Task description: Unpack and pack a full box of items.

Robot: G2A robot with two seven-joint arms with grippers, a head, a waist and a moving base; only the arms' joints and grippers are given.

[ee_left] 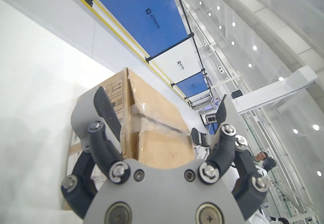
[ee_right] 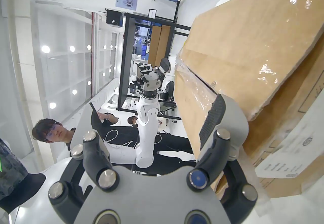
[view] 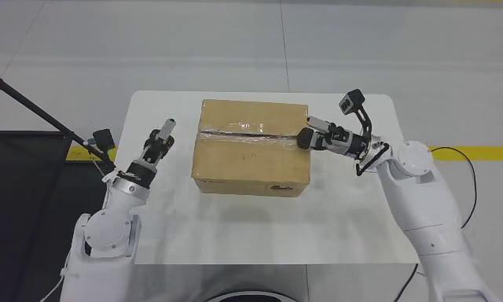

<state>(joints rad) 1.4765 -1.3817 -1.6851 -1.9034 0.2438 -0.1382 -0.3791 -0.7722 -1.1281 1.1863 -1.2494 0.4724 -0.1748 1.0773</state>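
A closed brown cardboard box (view: 251, 149) stands in the middle of the white table (view: 236, 231). Wrinkled clear tape (view: 244, 130) runs along its top seam. My right gripper (view: 305, 138) is at the box's right end, level with the seam, and is open. In the right wrist view the right gripper (ee_right: 154, 118) has one finger (ee_right: 214, 116) against the box (ee_right: 240, 57) at its top edge by the tape. My left gripper (view: 161, 137) hangs open a short way off the box's left end. In the left wrist view the left gripper (ee_left: 164, 113) frames the box (ee_left: 157, 118) without touching it.
A black panel (view: 31, 192) and a thin black pole (view: 47, 117) stand off the table's left side. Bare table lies in front of the box and at both ends. A yellow floor line (view: 471, 153) runs past the right of the table.
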